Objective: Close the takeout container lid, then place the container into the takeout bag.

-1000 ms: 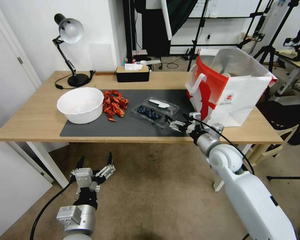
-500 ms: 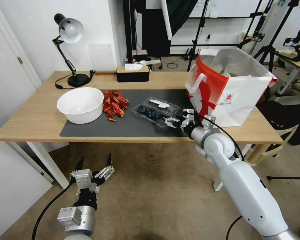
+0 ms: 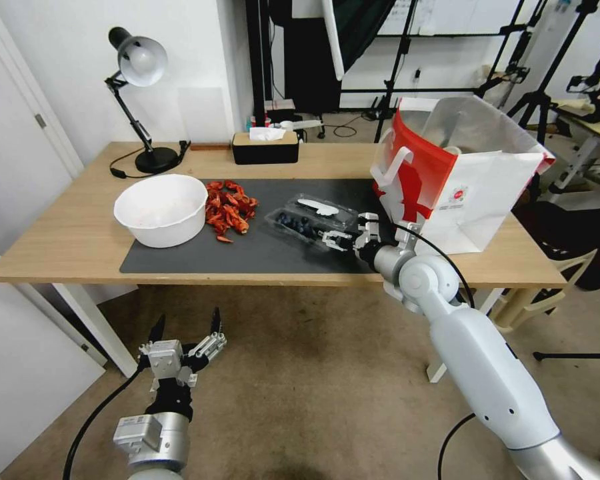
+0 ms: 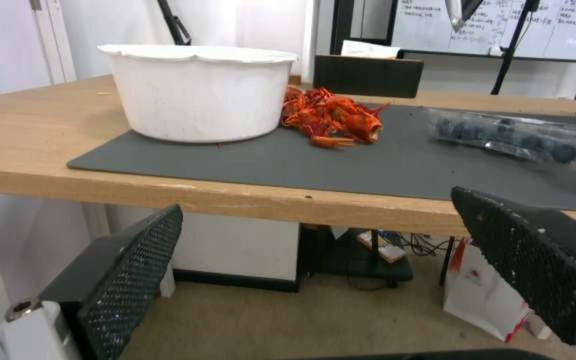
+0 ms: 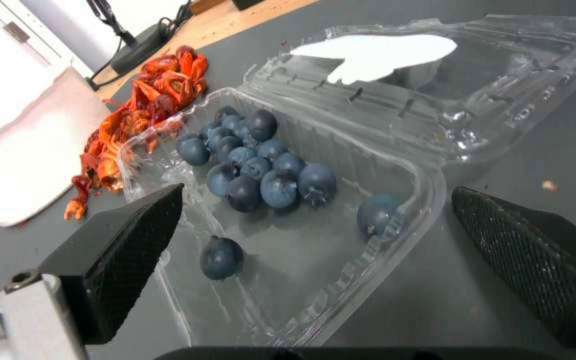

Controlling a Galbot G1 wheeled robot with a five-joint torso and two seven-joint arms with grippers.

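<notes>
Wooden worktop (image 3: 67, 253) holds my job. My right end effector (image 3: 343, 239) is spread wide, the takeout container (image 5: 281, 200) just in front, its lid (image 5: 435, 75) flat behind. It looks light, thin and bendy; I'd push the lid's far edge. Left end effector (image 3: 187, 337) hangs spread, low.

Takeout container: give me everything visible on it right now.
The takeout container is a clear, thin plastic hinged clamshell, lying open and flat on the dark mat. Its tray half holds loose dark blueberries, most clustered, two apart. The lid, folded back on the far side, bears a white label. It sits between the red crayfish pile and the takeout bag. The open right pincer is at the tray's near-right corner; contact cannot be told.
</notes>
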